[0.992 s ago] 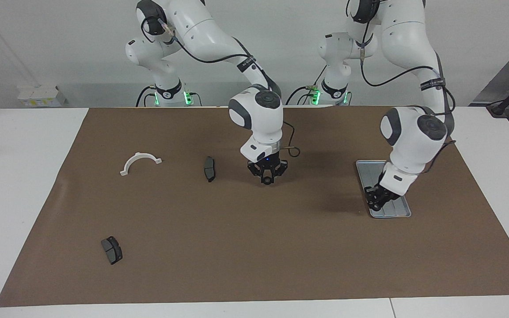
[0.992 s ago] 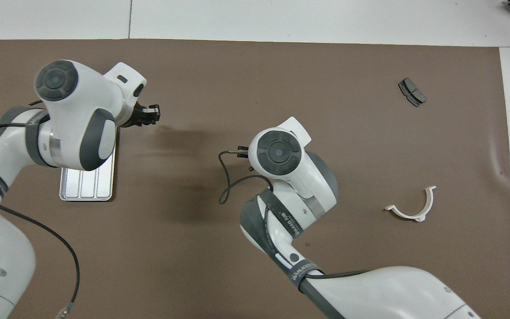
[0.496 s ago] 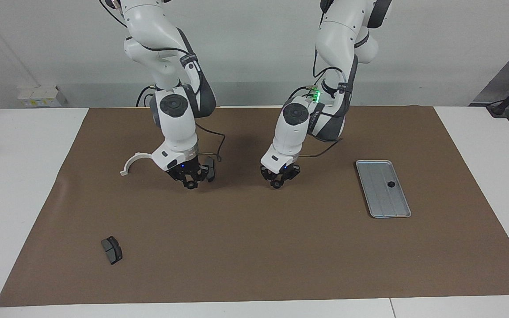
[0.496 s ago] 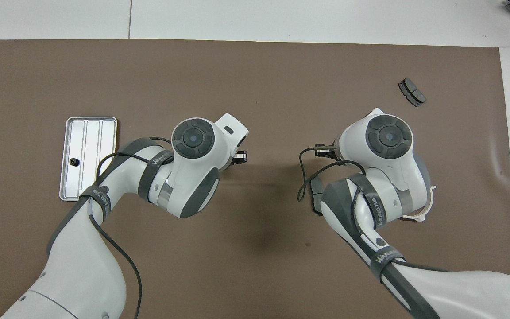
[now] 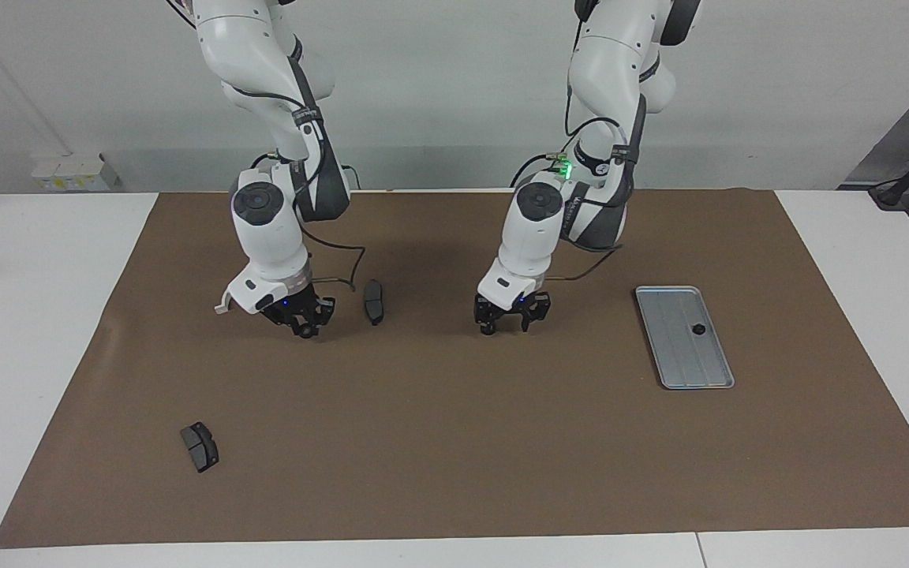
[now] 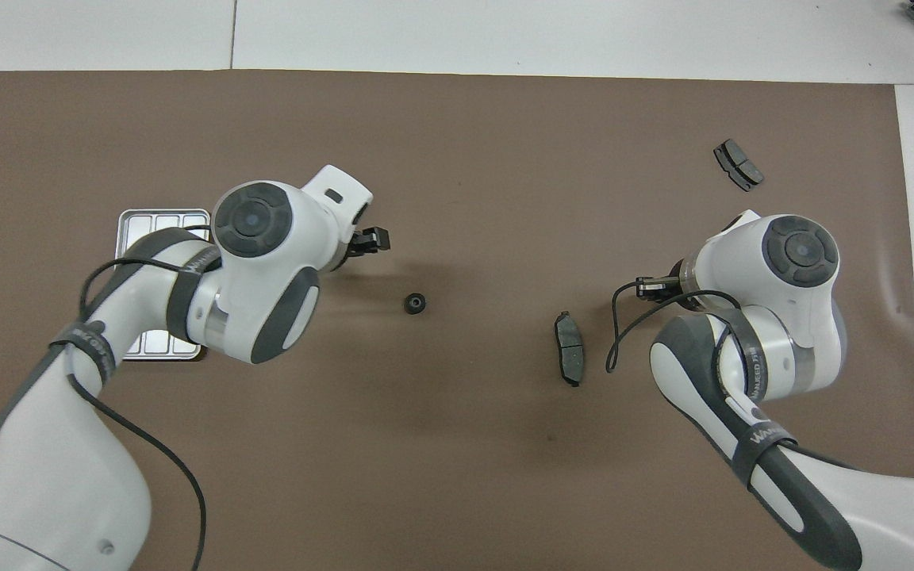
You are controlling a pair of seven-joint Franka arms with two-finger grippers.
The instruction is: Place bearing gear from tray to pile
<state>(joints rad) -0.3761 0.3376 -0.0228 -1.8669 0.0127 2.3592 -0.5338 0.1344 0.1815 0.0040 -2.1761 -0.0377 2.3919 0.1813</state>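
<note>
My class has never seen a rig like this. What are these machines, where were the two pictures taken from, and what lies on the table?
Two white robot arms stand at a table with a brown mat. One picture faces them; the other looks down from above them. The left gripper hangs over the mat's middle, jaws open, holding nothing. The right gripper hangs beside a dark brake pad; a second pad lies farther from the robots. A metal tray holds a small black gear. The overhead picture shows a similar part on the mat.
</note>
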